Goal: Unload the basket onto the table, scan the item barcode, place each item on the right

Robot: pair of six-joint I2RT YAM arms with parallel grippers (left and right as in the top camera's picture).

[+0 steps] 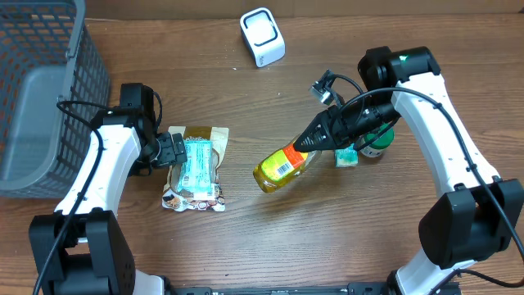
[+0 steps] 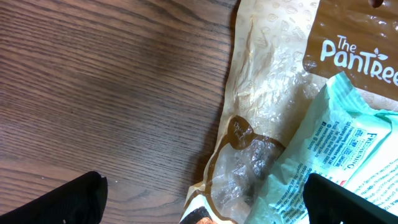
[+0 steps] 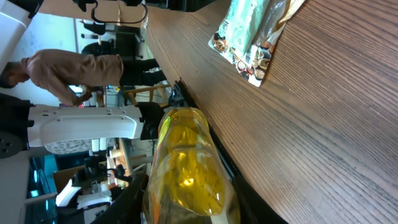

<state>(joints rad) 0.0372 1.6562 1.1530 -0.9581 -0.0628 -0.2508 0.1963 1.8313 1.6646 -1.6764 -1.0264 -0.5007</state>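
Right gripper [image 1: 309, 146] is clamped on the neck end of the yellow bottle [image 1: 268, 175], which sits mid-table, tilted, body pointing down and to the left; we judge it to be held clear of the table [image 1: 205, 90]. We note the white barcode label [image 1: 284, 166] on its flank faces upward. The white scanner [image 1: 262, 37] stands well apart, near the far edge. We recommend carrying the bottle toward it and rolling the wrist until the label squarely faces the scanner's window, then holding steady. The fingers grip clear of the label, which suits the read. Left gripper [image 1: 173, 152] stands with jaws wide apart and holds nothing, at the teal packet [image 1: 196, 160] lying on a brown pouch [image 1: 205, 197]
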